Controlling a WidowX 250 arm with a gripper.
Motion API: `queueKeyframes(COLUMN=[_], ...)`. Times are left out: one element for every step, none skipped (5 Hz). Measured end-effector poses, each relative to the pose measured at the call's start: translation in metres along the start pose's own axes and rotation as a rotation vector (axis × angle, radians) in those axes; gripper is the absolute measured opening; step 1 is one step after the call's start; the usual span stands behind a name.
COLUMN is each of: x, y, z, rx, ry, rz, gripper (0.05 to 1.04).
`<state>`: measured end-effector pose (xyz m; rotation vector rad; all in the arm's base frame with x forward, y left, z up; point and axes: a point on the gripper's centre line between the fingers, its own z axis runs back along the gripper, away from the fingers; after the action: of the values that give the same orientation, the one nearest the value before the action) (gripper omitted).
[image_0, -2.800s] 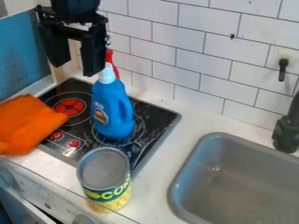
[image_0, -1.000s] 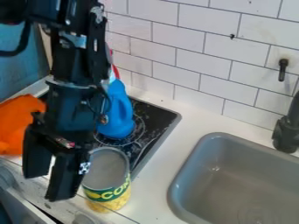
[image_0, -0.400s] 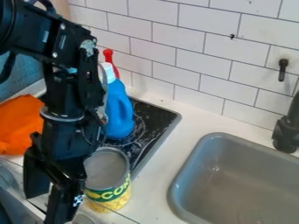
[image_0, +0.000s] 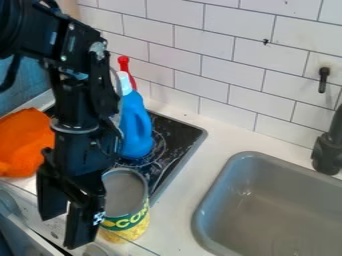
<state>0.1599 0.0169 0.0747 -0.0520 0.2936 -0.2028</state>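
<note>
the blue bottle (image_0: 136, 127) and the can (image_0: 124, 200) are partly hidden by the arm (image_0: 75, 125). the sink (image_0: 220, 192) is cut off by the view's edge.

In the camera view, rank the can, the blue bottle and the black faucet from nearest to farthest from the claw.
1. Can: just right of the claw in the picture.
2. Blue bottle: beyond the can, on the stove.
3. Black faucet: at the picture's right edge, by the sink.

1 can (image_0: 125, 222), 1 blue bottle (image_0: 137, 127), 1 red object (image_0: 125, 64), 1 cloth (image_0: 23, 142), 1 cooktop (image_0: 186, 132), 1 sink (image_0: 287, 200), 1 faucet (image_0: 327, 156)
</note>
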Motion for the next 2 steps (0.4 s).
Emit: queueKeyframes(x=[0.011,0.023], y=[0.002,-0.002], z=[0.000,-0.003], rx=[0.027,0.045], ry=[0.010,0.027], rz=[0.002,-0.010], gripper=[1.007,1.008])
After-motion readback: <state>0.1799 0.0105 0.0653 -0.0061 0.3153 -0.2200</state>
